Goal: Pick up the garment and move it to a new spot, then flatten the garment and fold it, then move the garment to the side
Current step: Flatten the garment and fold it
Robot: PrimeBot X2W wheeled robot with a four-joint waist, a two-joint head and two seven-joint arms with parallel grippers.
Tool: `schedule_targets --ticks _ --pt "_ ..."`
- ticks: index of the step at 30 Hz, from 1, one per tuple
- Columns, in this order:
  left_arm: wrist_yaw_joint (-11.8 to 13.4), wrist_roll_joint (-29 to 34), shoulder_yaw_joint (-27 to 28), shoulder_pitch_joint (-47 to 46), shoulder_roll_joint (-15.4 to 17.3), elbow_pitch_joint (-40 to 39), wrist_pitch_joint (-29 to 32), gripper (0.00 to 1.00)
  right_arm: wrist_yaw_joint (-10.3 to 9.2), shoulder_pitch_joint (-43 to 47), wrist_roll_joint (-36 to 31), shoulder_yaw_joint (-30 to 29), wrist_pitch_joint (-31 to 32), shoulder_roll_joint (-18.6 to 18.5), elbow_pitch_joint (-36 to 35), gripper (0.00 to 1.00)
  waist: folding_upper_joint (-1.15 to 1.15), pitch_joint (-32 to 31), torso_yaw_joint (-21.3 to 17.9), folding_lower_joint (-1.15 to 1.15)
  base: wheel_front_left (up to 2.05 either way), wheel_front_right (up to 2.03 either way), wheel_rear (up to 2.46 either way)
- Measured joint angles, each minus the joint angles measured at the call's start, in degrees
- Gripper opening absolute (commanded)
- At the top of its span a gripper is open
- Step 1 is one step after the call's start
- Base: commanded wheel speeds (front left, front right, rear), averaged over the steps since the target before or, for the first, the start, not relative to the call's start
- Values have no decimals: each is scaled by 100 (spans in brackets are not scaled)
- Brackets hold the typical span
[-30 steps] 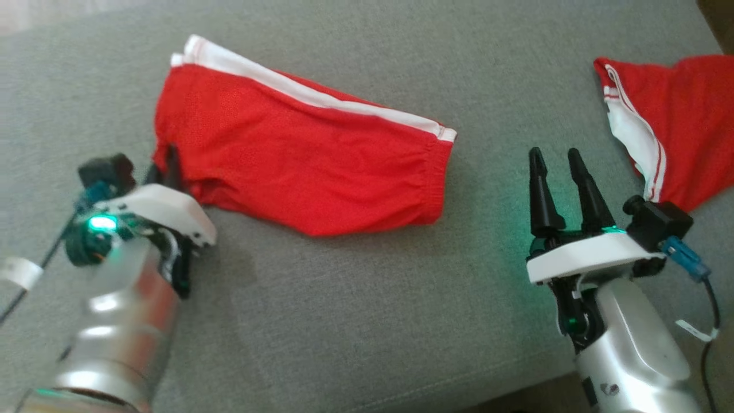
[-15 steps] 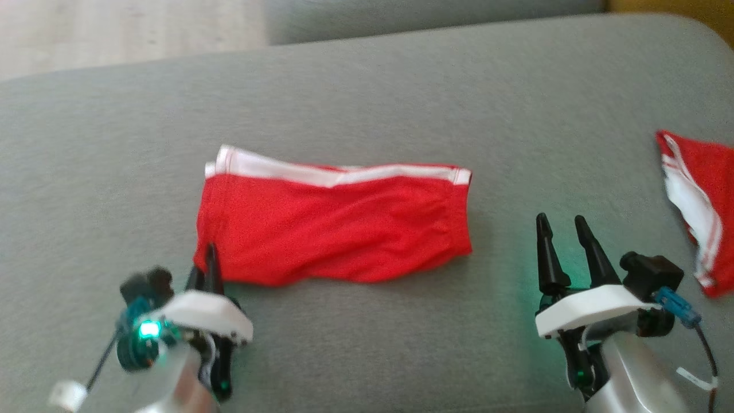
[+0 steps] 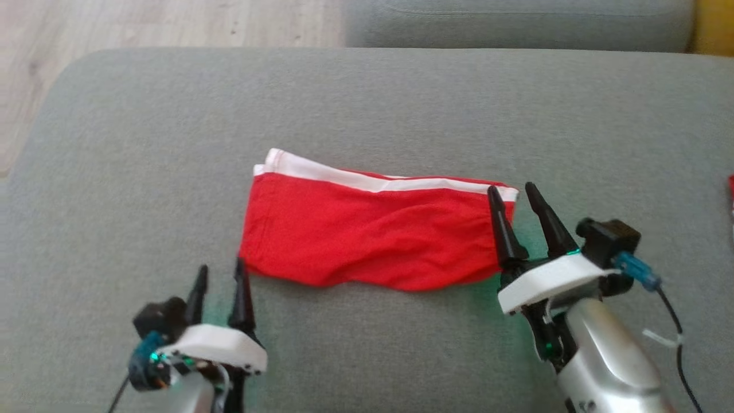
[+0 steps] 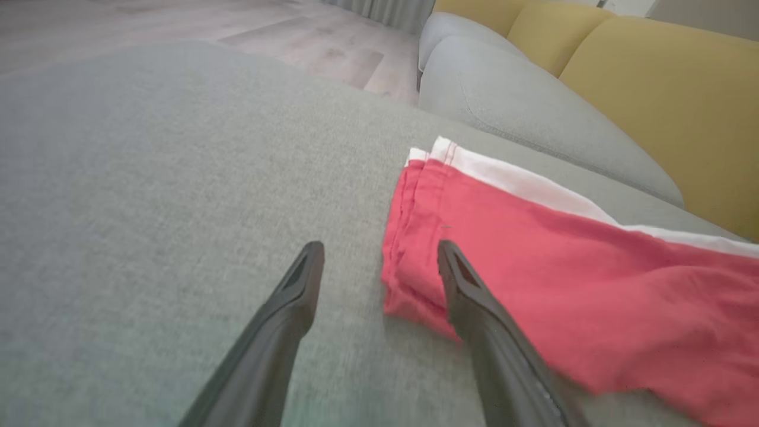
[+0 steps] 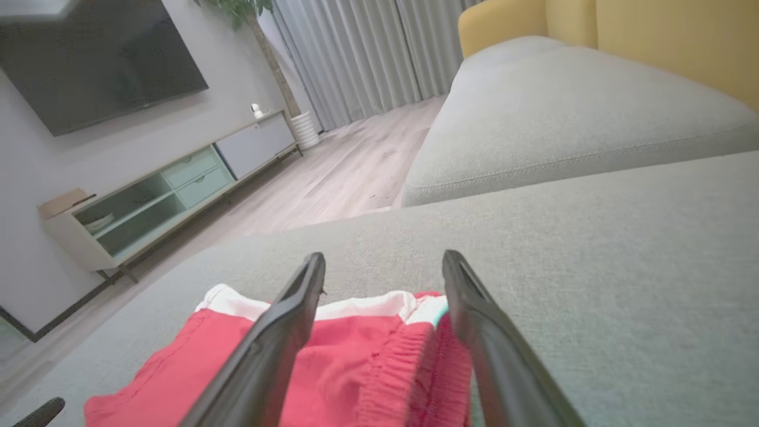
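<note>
Spanning most of the head view, the grey sofa cushion bears the garment near its middle, with wooden floor past its 11 o'clock corner and a second cushion at 12 o'clock. The garment lies folded into a flat red band, with a white stripe along its 12 o'clock edge and a gathered hem at its 3 o'clock end. The right gripper stands at that 3 o'clock end, its fingers spread and holding nothing. In the right wrist view the gathered hem of the garment lies between the fingers of the right gripper. The left gripper sits at the garment's 7 o'clock corner, fingers likewise apart and empty. In the left wrist view one finger of the left gripper overlaps the edge of the garment; whether it touches cannot be told.
</note>
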Motion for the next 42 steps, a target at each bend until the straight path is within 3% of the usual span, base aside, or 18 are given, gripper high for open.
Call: schedule_targets --ticks 9,14,15,16,20,24,30,32,34,39,42 --pt "8 -188 -393 72 -8 -110 0 100 1 -237 -79 -103 0 1 2008 100 0 98 358 0 0 0 0" --pt "9 -185 -388 74 -5 -137 0 100 0 -464 421 119 -68 -16 2335 98 0 118 474 0 0 0 0" --pt "10 -180 -382 74 -5 -141 0 100 0 -469 641 289 -68 -49 2313 57 0 111 474 0 0 0 0" --pt "9 -165 -375 76 -7 -146 0 100 0 -468 790 425 -68 -59 2301 0 0 103 467 0 0 0 0" --pt "9 -127 -352 126 -7 -147 0 100 0 -469 1028 590 -66 -48 2373 0 0 38 399 0 0 0 0" --pt "9 -129 -359 236 -7 -151 0 100 1 -461 1027 7 -20 -111 2413 0 0 -55 322 0 0 0 0" --pt "8 -146 -381 375 -5 -144 0 100 0 -460 847 -839 -18 -1042 2398 0 0 -143 238 0 0 0 0" --pt "8 -147 -394 376 -5 -144 0 100 0 -468 823 -875 -18 -1168 2372 0 0 -159 208 0 0 0 0" --pt "8 -193 -442 379 -5 -138 0 100 0 -470 960 -711 132 -1107 2234 0 0 -175 178 0 0 0 0" --pt "15 -390 -606 497 -8 -66 0 100 0 -470 2007 31 1014 -494 1183 0 0 -237 167 0 0 0 0" --pt "60 -457 -667 584 -1 5 0 100 0 -469 2376 465 1326 -415 564 0 0 -258 233 0 0 0 0"
